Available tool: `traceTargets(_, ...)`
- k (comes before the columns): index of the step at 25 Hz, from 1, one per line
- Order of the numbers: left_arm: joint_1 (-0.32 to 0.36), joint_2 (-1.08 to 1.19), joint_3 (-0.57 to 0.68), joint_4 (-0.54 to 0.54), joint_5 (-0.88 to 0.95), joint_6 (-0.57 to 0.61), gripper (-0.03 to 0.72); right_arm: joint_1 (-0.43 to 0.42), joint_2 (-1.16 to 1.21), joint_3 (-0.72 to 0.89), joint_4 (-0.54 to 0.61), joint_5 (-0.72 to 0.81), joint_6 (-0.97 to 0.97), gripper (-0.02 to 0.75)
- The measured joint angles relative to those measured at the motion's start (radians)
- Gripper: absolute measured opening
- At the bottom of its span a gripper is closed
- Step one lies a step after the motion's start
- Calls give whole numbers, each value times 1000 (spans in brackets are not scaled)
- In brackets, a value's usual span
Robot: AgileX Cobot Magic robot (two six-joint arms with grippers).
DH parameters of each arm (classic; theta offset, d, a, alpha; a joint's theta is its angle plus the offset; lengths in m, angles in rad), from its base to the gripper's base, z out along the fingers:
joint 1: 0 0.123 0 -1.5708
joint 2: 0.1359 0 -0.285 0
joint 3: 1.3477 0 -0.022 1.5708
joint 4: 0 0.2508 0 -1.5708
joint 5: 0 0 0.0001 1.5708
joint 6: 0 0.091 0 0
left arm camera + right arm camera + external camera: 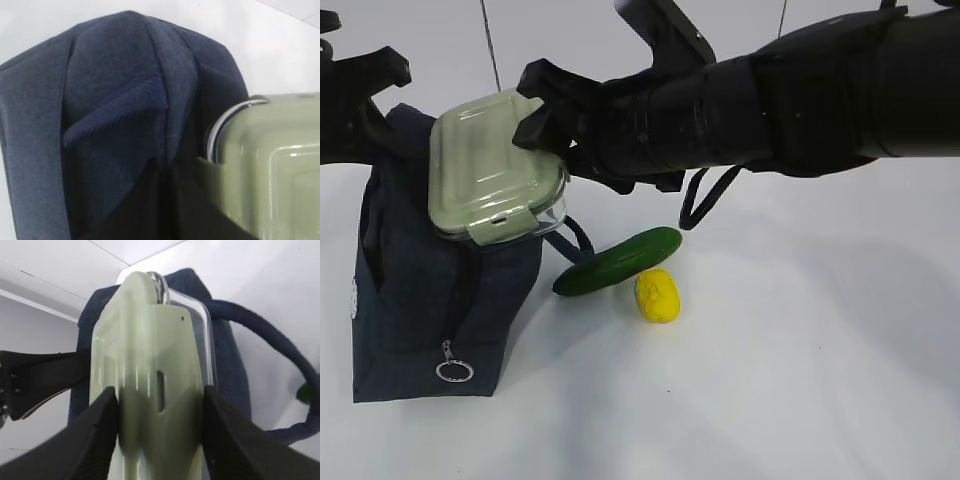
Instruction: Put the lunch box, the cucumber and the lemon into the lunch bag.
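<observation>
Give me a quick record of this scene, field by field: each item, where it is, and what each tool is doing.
lunch box: held tilted over the bag's top
lunch bag: upright on table, left side
cucumber: on table, right of bag
lemon: on table, beside cucumber
right tool: clamped on lunch box
left tool: shut on the bag's top

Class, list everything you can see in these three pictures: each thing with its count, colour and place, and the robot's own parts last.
lunch box: one, clear glass with pale green lid, tilted above the bag's top, gripped.
lunch bag: one, dark navy, left on the table, silver ring pull low on its front.
cucumber: one, dark green, on the table right of the bag.
lemon: one, yellow, by the cucumber's near side.
table: one, white.
right end effector: black, shut on the lunch box.
left end effector: at the bag's top, fingers shut on the fabric.
</observation>
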Motion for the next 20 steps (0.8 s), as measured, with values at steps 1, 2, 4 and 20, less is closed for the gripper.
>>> traceTargets(1, 0, 0, 0, 0, 0, 0, -5, 0, 0, 0, 0, -8, -17, 391)
traceTargets(2, 0, 0, 0, 0, -2, 0, -5, 0, 0, -1, 2, -15, -31, 391)
traceTargets(4, 0, 0, 0, 0, -2, 0, -5, 0, 0, -1, 2, -23, -65, 391)
traceTargets(20, 0, 0, 0, -74, -4, 0, -5, 0, 79, -34, 4, -53, -148, 391)
